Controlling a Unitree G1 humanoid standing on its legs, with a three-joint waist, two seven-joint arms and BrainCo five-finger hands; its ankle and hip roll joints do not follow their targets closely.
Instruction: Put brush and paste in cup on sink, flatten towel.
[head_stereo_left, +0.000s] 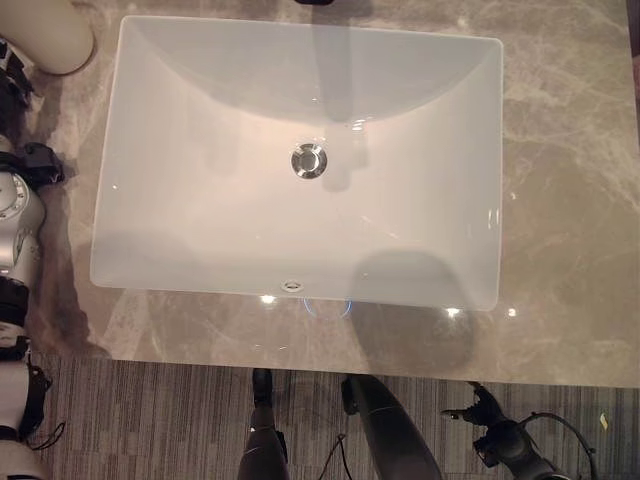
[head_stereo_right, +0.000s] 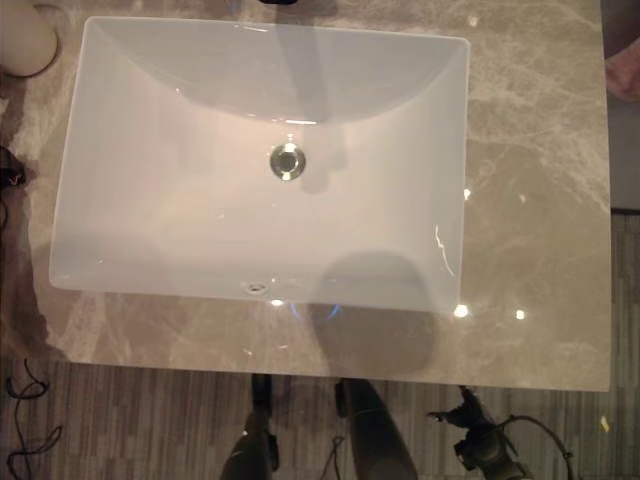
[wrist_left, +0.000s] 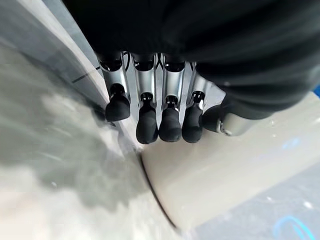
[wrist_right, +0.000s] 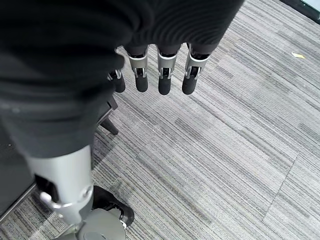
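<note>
**A:** Left arm (head_stereo_left: 15, 215) first, since it sits closest in the left eye view. Why is it parked down the table's left edge?

**B:** My guess is that it waits near the cup (head_stereo_left: 45, 35), the cream rounded vessel at the far-left corner of the table (head_stereo_left: 570, 200). That side suits it. The sink (head_stereo_left: 110, 150) takes up the middle, so bare stone is left only as a narrow strip on the left, a thin lip in front and a broad stretch on the right.

**A:** And the right eye view?

**B:** Same layout. The drain (head_stereo_right: 287, 161) lies in the middle of the basin, toward its far side, with nothing lying in the basin around it. The open stone to the right gives the most room to lay something flat, I'd judge. The near table edge drops straight to the floor, so anything nudged forward could fall. Where brush, paste and towel lie I cannot tell.

**A:** Left wrist view?

**B:** The left hand (wrist_left: 170, 125) has its fingers curled closed and side by side, clamped on nothing. A cream surface (wrist_left: 225, 175) with a hard edge lies just past the fingertips. Whether that is the cup's wall or the sink's rim, I cannot tell.

**A:** Right wrist view?

**B:** The right hand (wrist_right: 165, 82) hangs with its fingers straight and apart from the thumb, holding nothing, over striped carpet floor (wrist_right: 225, 150). It is well below the table, so it must rise past that front edge before it can help.
</note>
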